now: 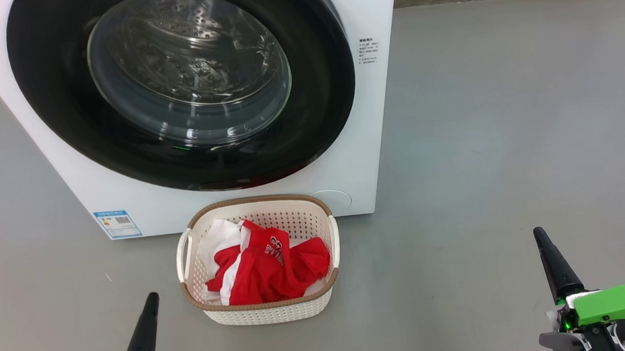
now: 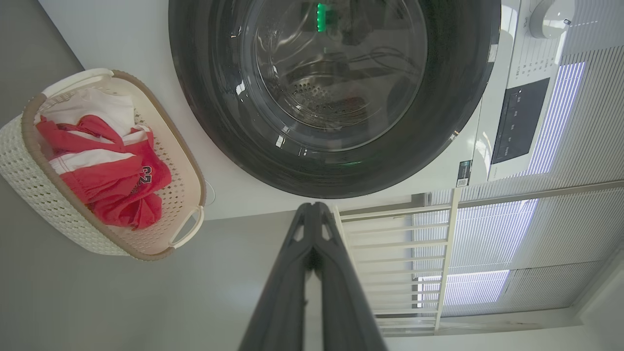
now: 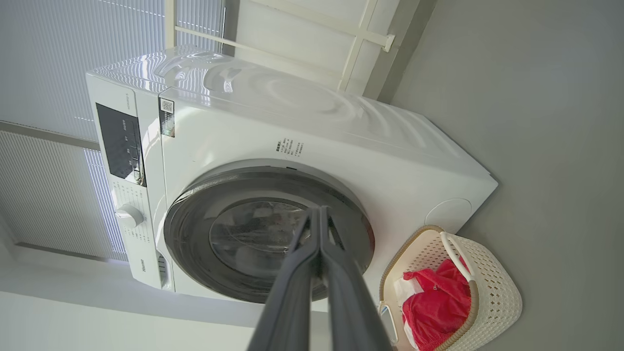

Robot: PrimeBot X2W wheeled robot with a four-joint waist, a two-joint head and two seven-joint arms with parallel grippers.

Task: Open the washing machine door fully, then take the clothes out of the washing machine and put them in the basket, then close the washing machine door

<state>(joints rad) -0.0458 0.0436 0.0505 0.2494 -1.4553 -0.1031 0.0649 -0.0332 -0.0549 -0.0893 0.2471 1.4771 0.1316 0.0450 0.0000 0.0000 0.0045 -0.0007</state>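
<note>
The white washing machine (image 1: 373, 113) stands ahead with its round black-rimmed door (image 1: 52, 114) shut flat against the front; steel drum shows through the glass. On the floor right before it sits the cream basket (image 1: 269, 311), holding the red and white clothes (image 1: 274, 266). My left gripper (image 1: 150, 299) is shut and empty, low at the left of the basket. My right gripper (image 1: 539, 233) is shut and empty, well to the basket's right. The left wrist view shows the door (image 2: 438, 122), basket (image 2: 29, 170) and clothes (image 2: 112, 190); the right wrist view shows the door (image 3: 195, 219) and basket (image 3: 497, 292).
Grey floor (image 1: 503, 133) spreads wide to the machine's right. A control panel with a dial (image 3: 127, 214) sits at the machine's top. Window blinds (image 2: 536, 234) and a white rail lie beyond the machine.
</note>
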